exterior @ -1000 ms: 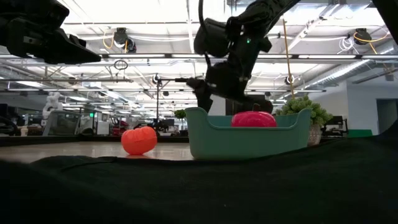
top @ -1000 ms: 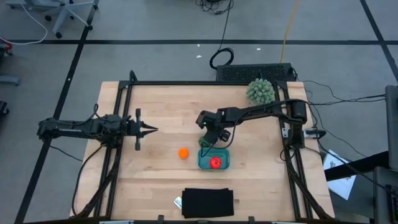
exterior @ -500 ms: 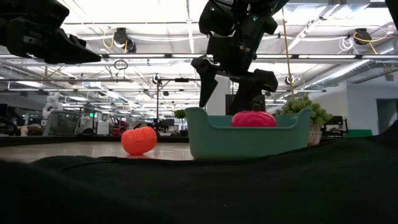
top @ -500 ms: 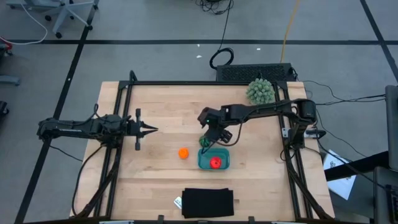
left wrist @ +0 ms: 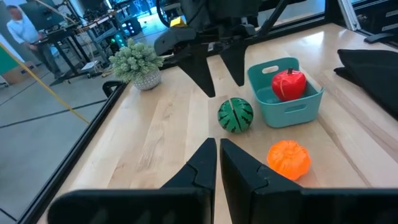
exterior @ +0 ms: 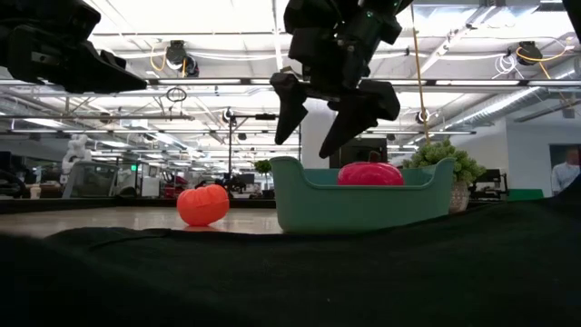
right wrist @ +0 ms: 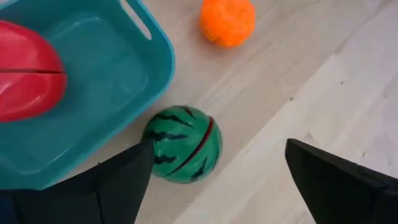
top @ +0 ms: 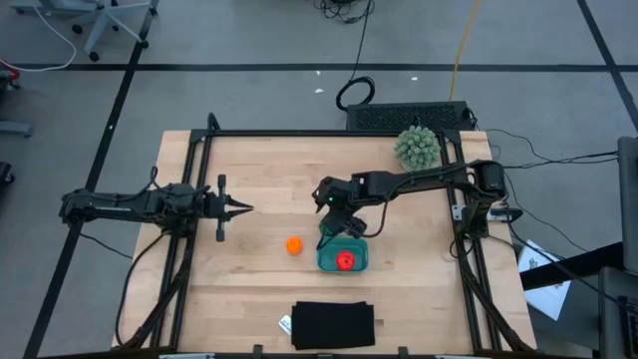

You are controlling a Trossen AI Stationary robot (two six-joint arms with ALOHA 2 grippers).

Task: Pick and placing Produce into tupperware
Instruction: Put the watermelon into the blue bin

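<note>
Watermelon (right wrist: 183,144) lay on the worktop (top: 269,179) touching the teal tupperware (right wrist: 109,74) that held the tomato (right wrist: 28,70), directly beneath the right gripper (exterior: 327,113), whose empty fingers stood wide apart, while the left gripper (top: 239,207), fingers closed, waited well away

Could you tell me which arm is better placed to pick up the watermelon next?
The right arm: its open right gripper hangs directly above the watermelon beside the tupperware. The left gripper, shut, waits far off at the table's left side.
</note>
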